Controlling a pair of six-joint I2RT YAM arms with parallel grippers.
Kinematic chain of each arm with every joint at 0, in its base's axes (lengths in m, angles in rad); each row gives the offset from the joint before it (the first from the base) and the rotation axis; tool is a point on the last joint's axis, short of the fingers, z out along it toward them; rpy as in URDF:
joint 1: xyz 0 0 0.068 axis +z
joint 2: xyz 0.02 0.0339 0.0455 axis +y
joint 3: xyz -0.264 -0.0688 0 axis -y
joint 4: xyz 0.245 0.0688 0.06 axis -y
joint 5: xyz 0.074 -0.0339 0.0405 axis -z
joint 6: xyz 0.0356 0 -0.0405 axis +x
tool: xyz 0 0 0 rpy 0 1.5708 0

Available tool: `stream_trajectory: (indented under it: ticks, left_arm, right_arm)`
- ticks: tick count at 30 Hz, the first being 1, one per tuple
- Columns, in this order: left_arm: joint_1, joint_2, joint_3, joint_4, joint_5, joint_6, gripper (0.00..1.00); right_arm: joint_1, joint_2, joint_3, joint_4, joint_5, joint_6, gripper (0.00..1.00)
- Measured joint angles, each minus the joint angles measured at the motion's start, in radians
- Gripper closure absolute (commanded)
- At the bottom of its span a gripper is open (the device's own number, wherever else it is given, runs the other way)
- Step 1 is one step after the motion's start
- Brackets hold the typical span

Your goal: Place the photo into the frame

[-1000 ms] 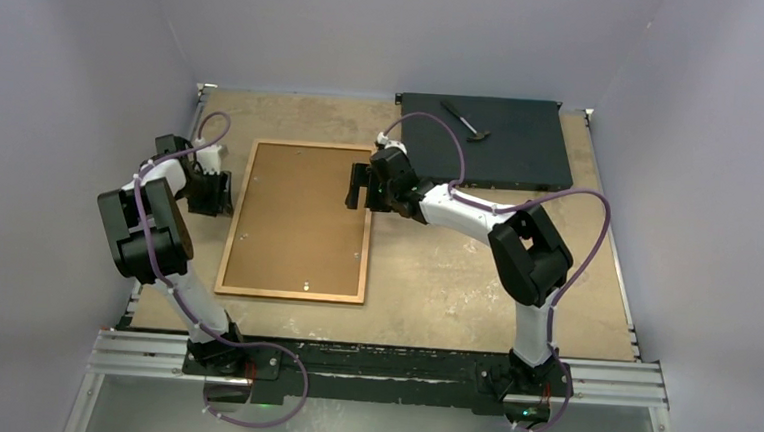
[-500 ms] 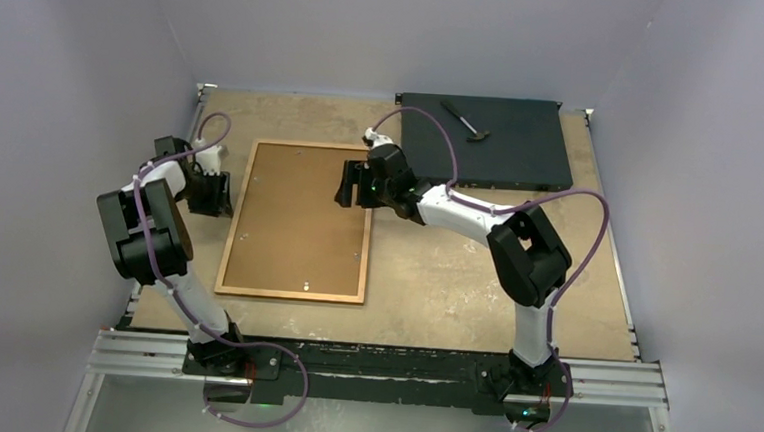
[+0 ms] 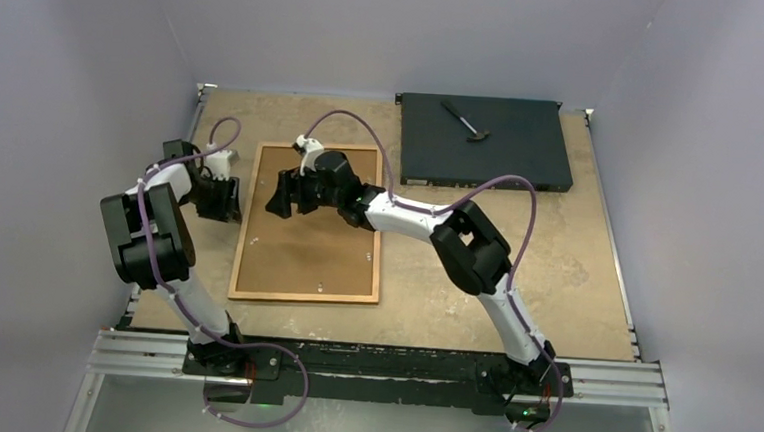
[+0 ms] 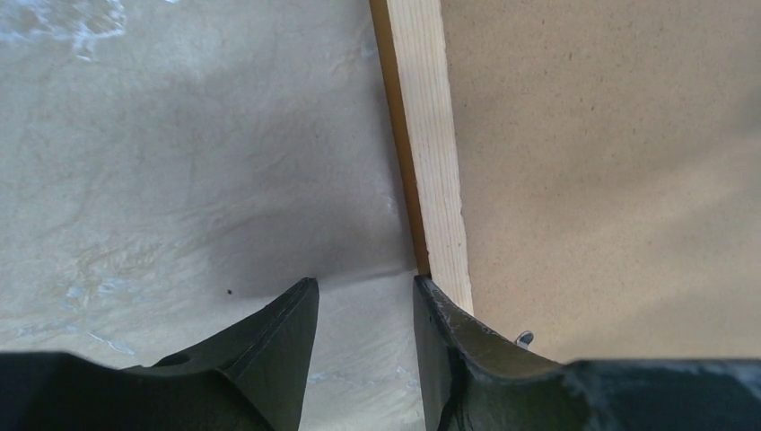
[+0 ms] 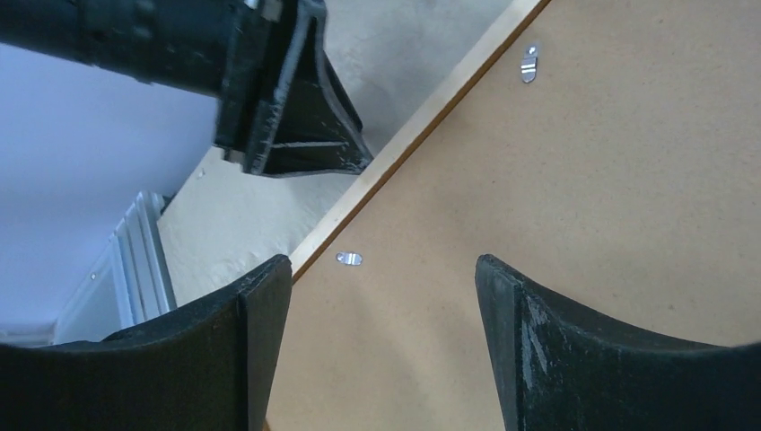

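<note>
Scuffed beige tabletop (image 3: 414,278) bears rectangular wooden frame (image 3: 303,296).

Two arms up: left arm (image 3: 147,232) and right arm (image 3: 471,247), white shells, chunky black joint housings, a purple cable (image 3: 342,113) looping along each. Right pincer (image 5: 384,262): matte black wedge fingers, pale scuffs.

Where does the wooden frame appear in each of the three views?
Top external: the frame lies flat left of centre, back side up.
Left wrist: its pale left rim runs up the middle.
Right wrist: the same rim crosses diagonally near the top.
Shared landmark: the left gripper, beside that rim in all three.
</note>
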Motion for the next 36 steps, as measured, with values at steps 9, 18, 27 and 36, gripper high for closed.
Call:
stream_trajectory:
  ticks: [9, 18, 27, 36]
  left_arm:
    - [0.012, 0.043, 0.055, -0.088, 0.048, 0.072, 0.59]
    - [0.016, 0.029, 0.029, -0.065, 0.075, 0.11, 0.59]
    - [0.016, 0.029, 0.024, -0.061, 0.081, 0.116, 0.61]
    - [0.016, 0.027, 0.02, -0.058, 0.096, 0.138, 0.62]
  right_arm:
    - [0.042, 0.053, 0.01, 0.034, -0.089, 0.004, 0.27]
    - [0.119, 0.059, -0.027, 0.056, -0.161, 0.007, 0.28]
    - [0.13, 0.097, -0.026, 0.064, -0.172, 0.015, 0.3]
    - [0.13, 0.155, 0.026, 0.076, -0.171, 0.026, 0.3]
